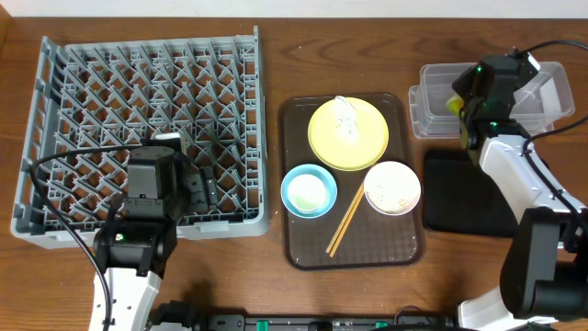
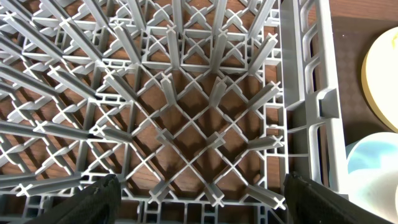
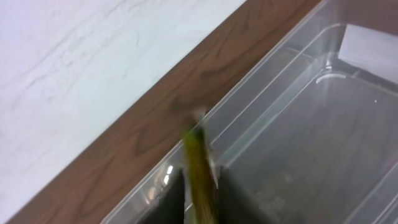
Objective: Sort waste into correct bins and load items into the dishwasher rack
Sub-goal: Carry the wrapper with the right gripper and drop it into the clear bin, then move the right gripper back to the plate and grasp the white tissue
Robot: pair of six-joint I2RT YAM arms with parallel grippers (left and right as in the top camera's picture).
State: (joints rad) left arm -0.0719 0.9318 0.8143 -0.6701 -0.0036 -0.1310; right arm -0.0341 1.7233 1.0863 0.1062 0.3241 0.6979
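Wooden table (image 1: pixel 276 18) | right gripper (image 3: pixel 202 202) pinches snack wrapper (image 3: pixel 198 168), clear tub (image 3: pixel 311 124) beneath fingers | likely light, floppy, slick: take its edge | left gripper (image 2: pixel 202 196) spread, dishwasher rack (image 2: pixel 186 93) below

Both the left arm (image 1: pixel 138 253) and the right arm (image 1: pixel 516 165) are built of smooth white rounded shells joined to blocky matte black housings. Thin black cables (image 1: pixel 562 42) trail off them, and small green lights (image 1: pixel 480 68) glow on the right arm's black head. In the left wrist view, its fingers (image 2: pixel 93 199) show as plain black wedges.
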